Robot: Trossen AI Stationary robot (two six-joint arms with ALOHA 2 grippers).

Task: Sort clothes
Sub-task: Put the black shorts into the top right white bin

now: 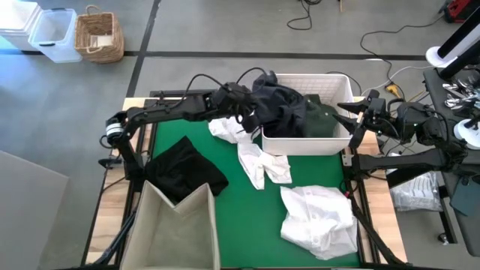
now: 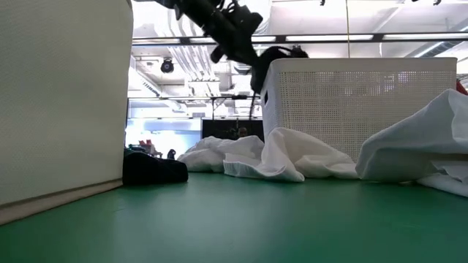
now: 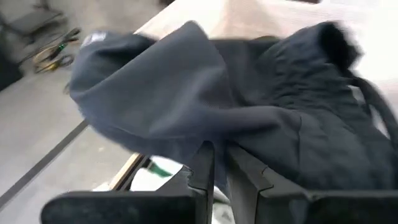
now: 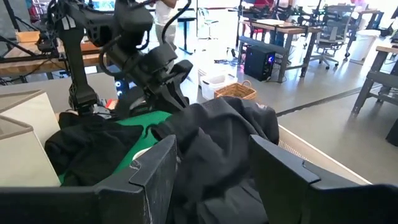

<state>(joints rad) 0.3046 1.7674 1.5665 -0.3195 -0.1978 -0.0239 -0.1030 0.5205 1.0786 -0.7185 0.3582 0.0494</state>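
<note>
A black garment (image 1: 279, 105) lies bunched in the left part of the white basket (image 1: 330, 142), beside a dark green garment (image 1: 322, 116). My left gripper (image 1: 247, 107) is at the basket's left rim, shut on the black garment (image 3: 186, 93). My right gripper (image 1: 358, 114) is open and empty at the basket's right rim, pointing toward the table's left; the black garment (image 4: 217, 137) shows beyond its fingers. White clothes (image 1: 251, 154) (image 1: 319, 217) and another black garment (image 1: 184, 169) lie on the green mat. My left gripper pinches a fold of the black garment (image 3: 214, 140) between its two fingers, on the garment's left side. The fingers come from the table's left. The held part is raised above the basket's left rim (image 2: 274, 57); the rest of it lies in the basket.
A beige fabric bin (image 1: 176, 229) stands at the near left of the table. The white basket fills the far right of the mat. A wicker basket (image 1: 99, 36) and a clear tub (image 1: 54, 34) stand on the floor beyond the table.
</note>
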